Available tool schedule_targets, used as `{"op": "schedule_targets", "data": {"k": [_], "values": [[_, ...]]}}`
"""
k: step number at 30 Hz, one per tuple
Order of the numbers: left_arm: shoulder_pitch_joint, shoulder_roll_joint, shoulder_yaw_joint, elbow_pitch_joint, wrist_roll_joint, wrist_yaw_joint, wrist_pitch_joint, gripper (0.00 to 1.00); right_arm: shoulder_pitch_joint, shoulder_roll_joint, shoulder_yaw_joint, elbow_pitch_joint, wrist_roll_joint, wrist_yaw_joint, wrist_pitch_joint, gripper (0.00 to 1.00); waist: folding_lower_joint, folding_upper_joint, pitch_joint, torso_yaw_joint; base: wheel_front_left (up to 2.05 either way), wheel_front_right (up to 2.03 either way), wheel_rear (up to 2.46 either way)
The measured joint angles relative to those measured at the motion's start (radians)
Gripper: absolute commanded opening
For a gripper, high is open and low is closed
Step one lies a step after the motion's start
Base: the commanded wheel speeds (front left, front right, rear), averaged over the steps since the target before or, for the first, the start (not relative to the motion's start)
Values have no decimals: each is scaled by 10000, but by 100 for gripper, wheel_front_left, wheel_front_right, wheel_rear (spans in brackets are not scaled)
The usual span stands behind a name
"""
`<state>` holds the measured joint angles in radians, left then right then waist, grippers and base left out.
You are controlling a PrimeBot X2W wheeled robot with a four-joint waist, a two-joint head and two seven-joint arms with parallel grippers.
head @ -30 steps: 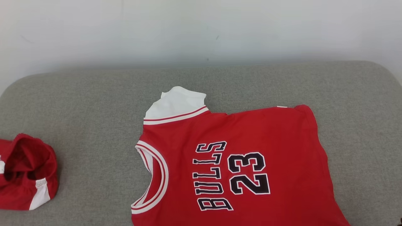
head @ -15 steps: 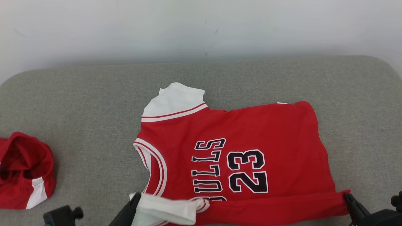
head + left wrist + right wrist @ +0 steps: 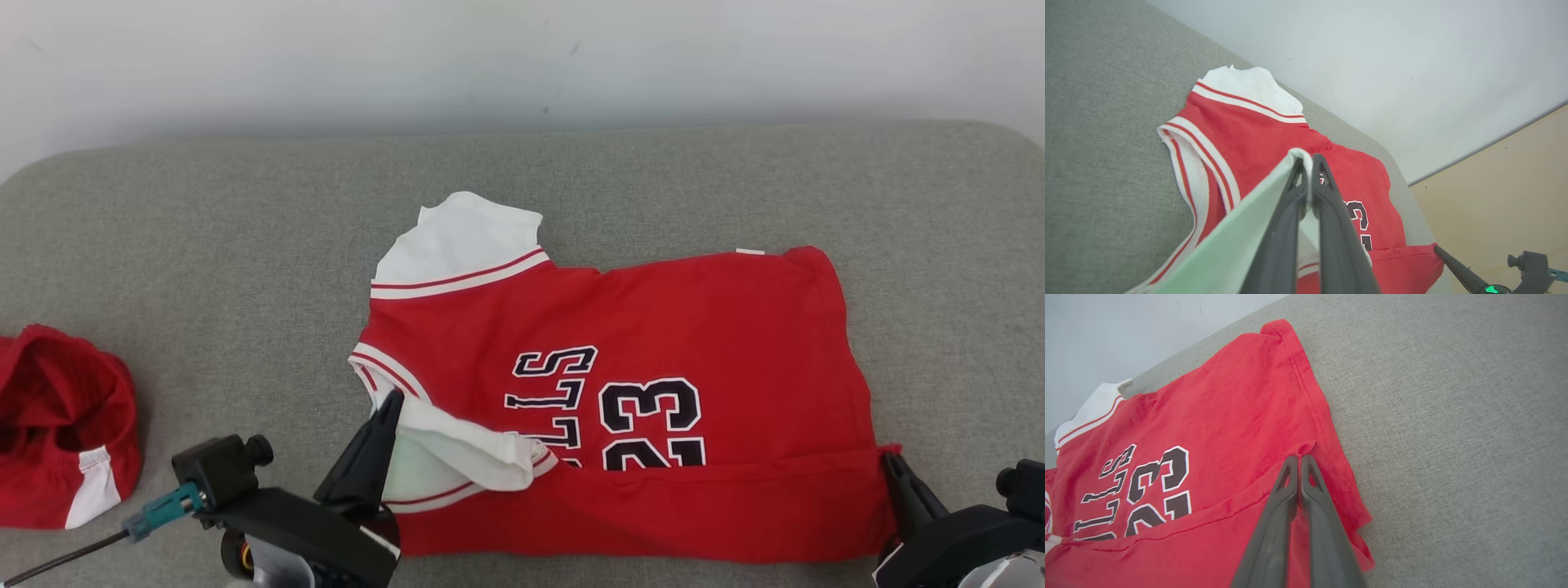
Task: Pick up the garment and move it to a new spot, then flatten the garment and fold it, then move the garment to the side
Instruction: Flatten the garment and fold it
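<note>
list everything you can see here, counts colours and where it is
jersey: 1, red with white sleeves and black print, mid-surface, near edge lifted
crumpled garment: 1, red with white stripe, far left of the surface
padded surface: 1, grey, under both garments
wall: 1, white, behind the surface
side wall: 1, beige, beyond the surface
left gripper: 1, dark, shut on the jersey's white sleeve
right gripper: 1, dark, shut on the jersey's hem corner

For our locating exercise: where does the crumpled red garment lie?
In the head view, the crumpled red garment lies at the grey cushion's far left edge, beyond the left gripper and Bulls jersey.
</note>
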<state>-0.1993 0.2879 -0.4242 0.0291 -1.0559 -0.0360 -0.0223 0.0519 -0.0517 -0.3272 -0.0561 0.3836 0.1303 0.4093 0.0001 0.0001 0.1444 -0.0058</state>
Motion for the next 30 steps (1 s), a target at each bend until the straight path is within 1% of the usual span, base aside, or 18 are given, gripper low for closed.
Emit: {"op": "schedule_targets", "data": {"k": [6, 11, 15, 20, 21, 22, 23, 27, 30], "values": [[-532, -169, -29, 602, 169, -132, -219, 0, -105, 2, -209, 259, -176, 2, -489, 0, 0, 0, 158, 21, 0, 0, 0], [-805, -224, 88, 934, 236, -125, -460, 0, -365, -2, -330, 314, -188, 0, -991, 0, 0, 0, 251, -28, 0, 0, 0], [-900, -213, 86, 1108, 280, -111, -481, 0, -388, -2, -337, 493, -186, 0, -1016, 0, 0, 0, 330, -60, 0, 0, 0], [-1209, -222, -79, 1429, 631, -38, -479, 0, -566, 0, -347, 725, -299, 2, -1074, 0, 0, 0, 456, -54, 0, 0, 0], [-1318, -219, -123, 1563, 784, 50, -523, 5, -610, 2, -391, 773, -378, 0, -1156, 12, 0, 0, 477, -48, 0, 0, 0], [-1422, -226, -132, 1697, 918, 186, -606, 92, -682, 0, -426, 826, -430, 0, -1244, 100, 0, 0, 498, -43, 0, 0, 0], [-1535, -217, -155, 1864, 1087, 291, -675, 100, -763, 0, -454, 871, -476, 2, -1358, 100, 0, 0, 517, -40, 0, 0, 0], [-1943, -163, -372, 2500, 1854, 675, -895, 100, -1211, -4, -510, 1114, -552, 0, -1789, 100, 0, 0, 538, -68, 0, 0, 0], [-2090, -38, -583, 2778, 2410, 907, -1108, 100, -1374, 0, -403, 1177, -604, 0, -1873, 100, 0, 0, 468, -93, 0, 0, 0]]}}
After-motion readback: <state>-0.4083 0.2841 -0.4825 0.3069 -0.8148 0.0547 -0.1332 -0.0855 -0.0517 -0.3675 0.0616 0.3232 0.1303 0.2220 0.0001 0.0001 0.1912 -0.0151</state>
